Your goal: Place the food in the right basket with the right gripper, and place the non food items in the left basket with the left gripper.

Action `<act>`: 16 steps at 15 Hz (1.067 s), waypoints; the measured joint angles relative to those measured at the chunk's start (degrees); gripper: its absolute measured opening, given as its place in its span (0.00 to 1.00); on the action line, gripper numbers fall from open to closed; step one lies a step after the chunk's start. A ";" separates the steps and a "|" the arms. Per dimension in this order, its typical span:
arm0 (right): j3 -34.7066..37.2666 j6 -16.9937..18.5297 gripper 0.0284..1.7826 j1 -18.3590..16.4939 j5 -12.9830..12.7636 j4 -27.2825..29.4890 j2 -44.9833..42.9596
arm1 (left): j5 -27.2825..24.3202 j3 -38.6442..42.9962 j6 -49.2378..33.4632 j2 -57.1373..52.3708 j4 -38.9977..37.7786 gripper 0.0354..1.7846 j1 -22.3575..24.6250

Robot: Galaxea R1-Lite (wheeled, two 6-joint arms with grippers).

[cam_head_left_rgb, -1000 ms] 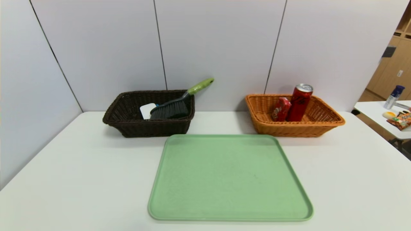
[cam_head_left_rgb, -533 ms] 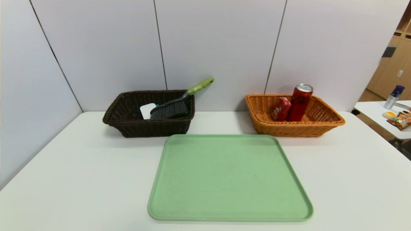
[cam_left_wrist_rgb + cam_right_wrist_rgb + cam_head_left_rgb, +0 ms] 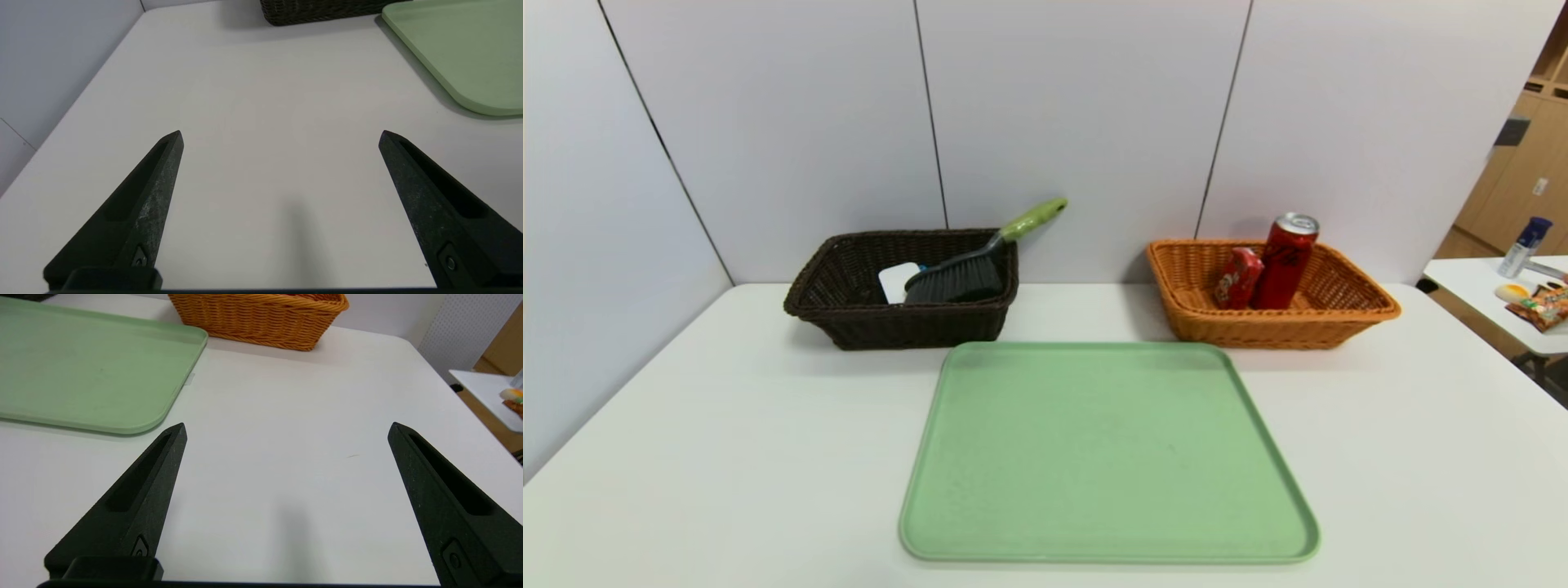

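Our food sits in the right basket (image 3: 1272, 314): a red can (image 3: 1284, 261) leaning upright and a red packet (image 3: 1238, 278) touching it. The brush (image 3: 968, 269) and a white item (image 3: 897, 282) lie in the left basket (image 3: 898, 318), the brush's green handle poking over the rim. Over the last second nothing has shifted in the head view, and the tray (image 3: 1107, 457) holds nothing, so we judge the sorting finished.

Our left gripper (image 3: 280, 134) hangs low over bare table (image 3: 686, 457) beside the tray's left edge, jaws spread wide and holding nothing. Our right gripper (image 3: 286, 426) does likewise off the tray's right edge. A side table (image 3: 1494, 298) with a bottle (image 3: 1525, 245) and snacks stands well apart. Nothing blocks either basket.
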 joint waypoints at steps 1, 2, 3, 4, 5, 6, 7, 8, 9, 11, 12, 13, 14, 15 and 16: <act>0.13 2.72 0.95 0.01 -0.30 0.11 0.02 | -0.11 -0.09 -0.59 -0.02 0.04 0.94 0.00; 0.20 4.18 0.95 0.04 -0.52 -0.12 0.00 | -0.11 -0.09 -1.27 -0.05 -0.05 0.94 0.00; 0.24 4.74 0.95 0.04 -0.61 -0.15 0.02 | 0.13 0.04 -1.46 -0.05 -0.24 0.94 0.00; 0.28 5.38 0.95 0.01 -0.66 -0.17 0.02 | 0.29 0.24 -1.85 -0.05 -0.82 0.94 0.00; 0.33 5.67 0.95 0.01 -0.66 -0.23 0.02 | 0.29 0.39 -2.29 -0.05 -1.38 0.94 0.00; 0.33 5.68 0.95 0.01 -0.68 -0.15 0.02 | 0.38 0.50 -2.71 -0.05 -1.45 0.94 0.00; 0.35 5.57 0.95 0.01 -0.68 -0.17 0.02 | 0.62 0.52 -2.82 -0.05 -1.46 0.94 0.00; 0.35 5.51 0.95 0.01 -0.72 -0.26 0.02 | 0.71 0.55 -2.86 -0.05 -1.49 0.94 0.00; 0.35 5.51 0.95 0.01 -0.71 -0.17 0.02 | 0.73 0.56 -2.90 -0.05 -1.49 0.94 0.00; 0.35 5.64 0.95 0.04 -1.51 -0.04 0.02 | 0.71 0.56 -2.90 -0.05 -1.49 0.94 0.00; 0.38 6.21 0.95 0.01 -2.38 -0.04 0.02 | 0.73 0.56 -2.86 -0.05 -1.49 0.94 0.00; 0.35 6.69 0.95 0.00 -2.57 -0.04 0.02 | 0.71 0.56 -2.88 -0.05 -1.49 0.94 0.00; 0.38 6.78 0.95 -0.02 -2.63 -0.06 0.02 | 0.71 0.56 -2.93 -0.05 -1.49 0.94 0.00; 0.38 6.78 0.95 -0.05 -2.68 -0.09 0.02 | 0.73 0.56 -2.88 -0.05 -1.49 0.94 0.00; 0.38 6.75 0.95 -0.02 -2.71 -0.09 0.02 | 0.73 0.56 -2.90 -0.05 -1.49 0.94 0.00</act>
